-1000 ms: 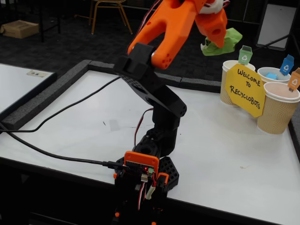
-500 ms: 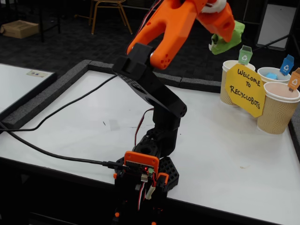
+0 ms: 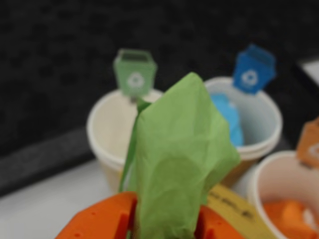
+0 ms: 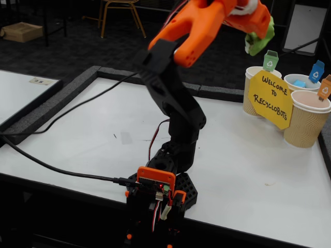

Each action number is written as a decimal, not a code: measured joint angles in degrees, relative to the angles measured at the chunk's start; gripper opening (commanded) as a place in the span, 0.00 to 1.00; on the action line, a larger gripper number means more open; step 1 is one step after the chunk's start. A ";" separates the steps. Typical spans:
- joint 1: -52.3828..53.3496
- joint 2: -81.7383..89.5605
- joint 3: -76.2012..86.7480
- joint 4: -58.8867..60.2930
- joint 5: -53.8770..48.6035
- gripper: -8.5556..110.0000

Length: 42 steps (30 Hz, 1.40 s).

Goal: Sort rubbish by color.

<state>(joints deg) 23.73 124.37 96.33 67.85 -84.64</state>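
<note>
My orange gripper point(image 3: 164, 221) is shut on the lime green paper wad point(image 3: 179, 159), which stands up between the fingers. In the fixed view the gripper point(image 4: 258, 35) holds the green wad point(image 4: 261, 41) high in the air, above and just left of the cup with the green tag point(image 4: 254, 77). That cup point(image 3: 112, 129) looks empty in the wrist view. The blue wad point(image 3: 229, 117) lies in the cup with the blue tag point(image 3: 259, 124); it also shows in the fixed view point(image 4: 299, 83). The orange wad point(image 3: 286, 214) lies in the cup with the orange tag point(image 3: 269, 174).
The three ribbed cups stand together at the table's right edge in the fixed view, with the yellow sign point(image 4: 270, 99) leaning against them. The arm's base point(image 4: 160, 188) sits at the front edge. A raised dark border point(image 4: 51, 103) runs round the white table.
</note>
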 measured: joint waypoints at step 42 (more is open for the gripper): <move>-2.29 -36.21 -23.82 -15.47 0.00 0.23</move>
<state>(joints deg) 21.45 88.15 72.51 52.38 -84.64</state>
